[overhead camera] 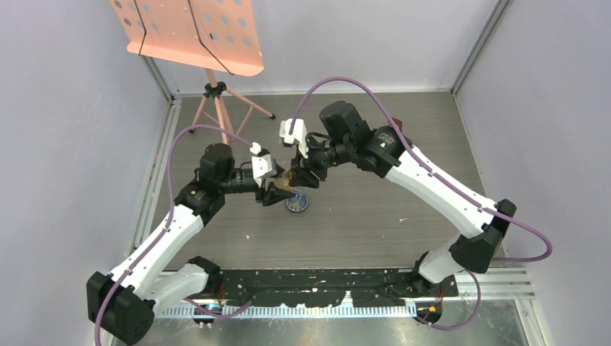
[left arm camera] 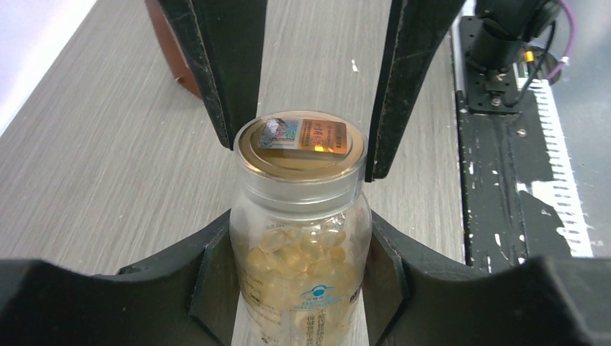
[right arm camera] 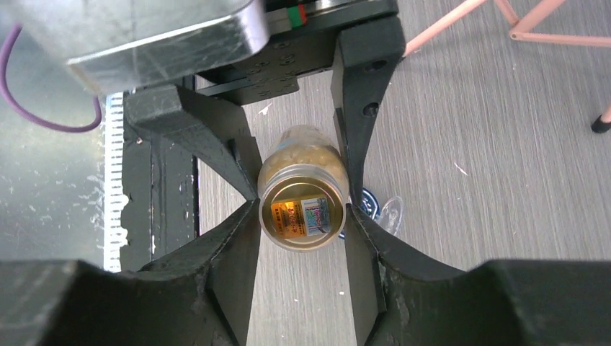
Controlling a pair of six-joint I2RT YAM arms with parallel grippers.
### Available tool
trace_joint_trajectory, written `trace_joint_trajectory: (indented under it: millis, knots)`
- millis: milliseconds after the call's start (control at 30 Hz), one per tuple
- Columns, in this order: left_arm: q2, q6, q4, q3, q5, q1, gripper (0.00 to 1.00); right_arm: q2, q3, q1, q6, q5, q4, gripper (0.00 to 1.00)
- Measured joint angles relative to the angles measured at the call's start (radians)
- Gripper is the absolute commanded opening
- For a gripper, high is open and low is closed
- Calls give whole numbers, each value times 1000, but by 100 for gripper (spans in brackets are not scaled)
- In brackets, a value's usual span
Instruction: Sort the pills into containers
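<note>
Your left claw [left arm camera: 300, 223] is about half open. Its two black fingers press on opposite sides of the clear bottle [left arm camera: 302, 288] low on the body, so you have firm hold of it. The bottle lies along the claw's axis with its top pointing away from the left wrist.

Your right claw [right arm camera: 302, 210] comes in from the opposite side and is narrowed to the width of the gold cap [left arm camera: 302, 148], with one finger touching each side of the rim. The cap's sticker faces straight into the right wrist camera. The cap sits on the bottle's neck.

The pills [left arm camera: 299, 252] are yellowish, translucent capsules, and most of the ones you can see are packed inside the bottle behind its printed label.

From above, the two claws meet tip to tip near the middle of the table [overhead camera: 360, 231], with the bottle bridging them. The dark-blue dish [overhead camera: 298, 205] rests on the table just beneath and a little nearer the arm bases. A few capsules lie in it.

Farther out, part of a brown metronome [left arm camera: 169, 50] shows beyond the left fingers. A pink music stand [overhead camera: 194, 32] stands at the far left corner.
</note>
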State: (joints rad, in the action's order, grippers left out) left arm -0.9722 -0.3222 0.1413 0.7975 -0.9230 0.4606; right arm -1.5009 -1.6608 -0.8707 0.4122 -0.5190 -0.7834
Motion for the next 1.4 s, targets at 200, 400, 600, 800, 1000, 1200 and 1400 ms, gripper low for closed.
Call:
trace_joint_trajectory:
  millis: [200, 400, 600, 800, 1000, 1200, 1400]
  knots:
    - [0, 8, -41, -17, 101, -5, 2, -42, -33, -18, -143, 109, 20, 27]
    - [0, 27, -124, -59, 214, -14, 2, -140, -146, -42, -437, 300, -26, 20]
    - [1, 30, -207, -101, 309, -19, 2, -208, -232, -52, -758, 456, -76, 59]
    - [14, 27, -261, -114, 322, -7, 1, -203, -215, -44, -895, 477, -19, 94]
    - [20, 27, -270, -115, 311, -5, 2, -110, -97, 49, -865, 359, 68, 94]
    - [21, 21, -225, -113, 251, -5, 3, 31, 50, 181, -720, 156, 170, 80]
    - [21, -19, -100, -56, 131, -5, 3, 124, 132, 148, -485, -104, 253, 86]
